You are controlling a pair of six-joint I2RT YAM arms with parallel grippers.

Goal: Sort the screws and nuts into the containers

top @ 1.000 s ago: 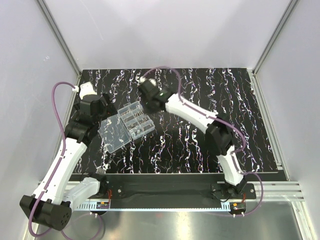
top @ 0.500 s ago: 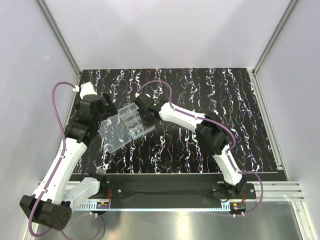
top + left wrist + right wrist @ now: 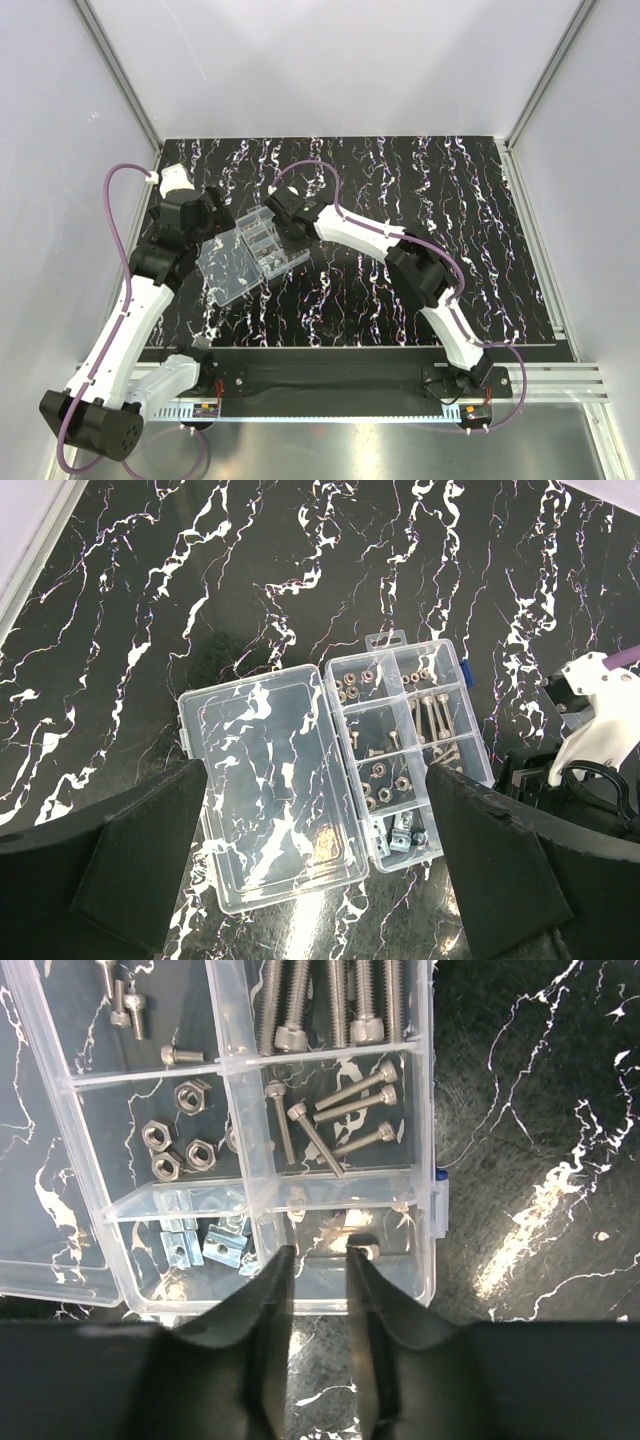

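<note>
Clear plastic organiser box point(image 3: 331, 730) lies open on the black, white-veined desk point(image 3: 300, 560), its flat lid point(image 3: 265, 790) folded out beside the compartments. Long screws point(image 3: 340, 1110) fill two compartments along the box's outer edge. Hex nuts point(image 3: 156, 1136) sit in the next one inward, and square silvery nuts point(image 3: 222, 1246) lie in an end one. The right pincer point(image 3: 318, 1255) hangs low over the end compartment beside those, jaws a narrow gap apart with nothing between them. A small silvery piece point(image 3: 368, 1251) lies just beside one fingertip. The left pincer point(image 3: 315, 780) hovers high above the box, spread wide, holding nothing.
</note>
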